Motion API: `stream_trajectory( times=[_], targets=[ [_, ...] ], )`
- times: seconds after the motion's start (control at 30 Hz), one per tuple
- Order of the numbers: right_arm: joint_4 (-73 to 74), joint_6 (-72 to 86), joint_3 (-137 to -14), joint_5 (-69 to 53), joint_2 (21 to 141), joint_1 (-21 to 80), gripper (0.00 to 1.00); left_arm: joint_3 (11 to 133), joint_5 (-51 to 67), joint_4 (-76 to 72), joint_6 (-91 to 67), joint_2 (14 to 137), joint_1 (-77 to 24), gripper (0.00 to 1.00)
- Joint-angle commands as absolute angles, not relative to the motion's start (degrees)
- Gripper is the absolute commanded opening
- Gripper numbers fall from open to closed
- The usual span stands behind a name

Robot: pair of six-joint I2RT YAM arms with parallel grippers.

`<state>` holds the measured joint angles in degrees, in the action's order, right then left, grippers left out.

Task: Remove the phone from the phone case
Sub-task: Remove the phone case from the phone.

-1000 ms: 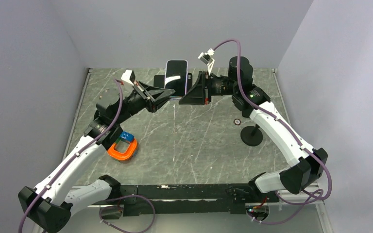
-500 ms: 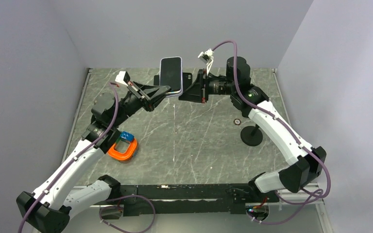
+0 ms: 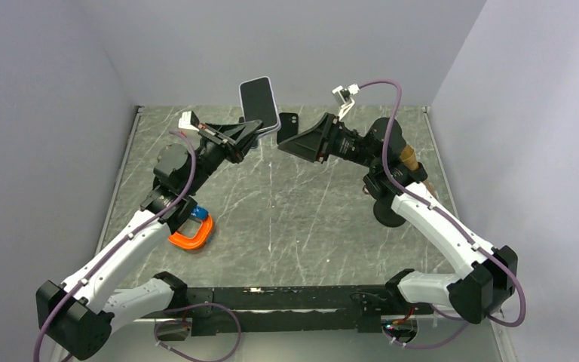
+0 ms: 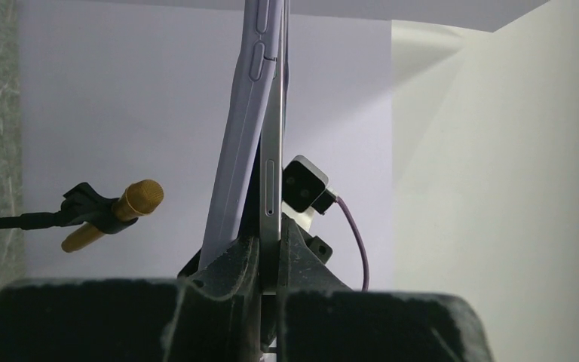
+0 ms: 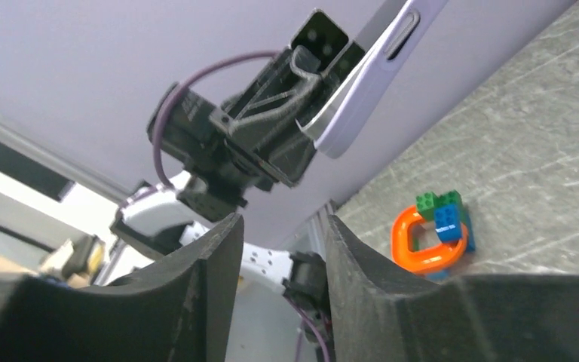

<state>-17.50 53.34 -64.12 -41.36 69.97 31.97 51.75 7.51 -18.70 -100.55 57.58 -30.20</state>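
My left gripper (image 3: 253,136) is shut on the lower end of the phone (image 3: 259,104) and holds it high above the back of the table, dark screen facing the top camera. In the left wrist view the fingers (image 4: 301,253) clamp the phone's silver edge (image 4: 271,181). The lilac case (image 4: 243,128) splays away from that edge at the gripped end and still hugs it higher up. My right gripper (image 3: 282,143) is open and empty, just right of the phone and apart from it. Through its open fingers (image 5: 211,256) I see the left gripper holding the cased phone (image 5: 369,75).
An orange ring with blue and green bricks (image 3: 191,231) lies at the left of the table and also shows in the right wrist view (image 5: 431,235). A gold microphone (image 3: 408,157) on a black stand (image 3: 390,212) is at the right. A small black object (image 3: 288,123) lies near the back wall.
My left gripper has moved the phone farther back and turned it. My right gripper has turned but stayed near the phone.
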Motion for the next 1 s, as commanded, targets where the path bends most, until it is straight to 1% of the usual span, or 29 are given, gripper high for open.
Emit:
stream_trajectory(
  times=[0.0,0.1,0.2,0.43,0.77,0.97],
  targets=[
    [-25.7,57.5,-64.7,-34.9,71.3,32.3,0.45,54.5,5.3,-27.3,-104.3,57.5,-30.9,0.00],
    [-26.7,57.6,-65.8,-34.2,73.1,32.5,0.44,54.0,5.3,-27.3,-104.7,57.3,-31.1,0.00],
    [-25.4,57.3,-67.0,-33.2,74.5,32.6,0.40,53.5,4.9,-27.2,-105.0,57.2,-31.2,0.00],
    [-25.7,57.0,-69.1,-33.8,77.3,33.2,0.38,53.5,5.0,-28.6,-105.4,58.2,-31.4,0.00],
    [-27.2,57.1,-69.9,-35.6,78.4,33.7,0.41,54.6,4.5,-29.1,-105.3,59.5,-31.6,0.00],
    [-26.0,55.7,-70.7,-34.5,78.4,33.9,0.41,55.3,4.5,-27.9,-104.7,59.7,-31.6,0.00]
  ],
)
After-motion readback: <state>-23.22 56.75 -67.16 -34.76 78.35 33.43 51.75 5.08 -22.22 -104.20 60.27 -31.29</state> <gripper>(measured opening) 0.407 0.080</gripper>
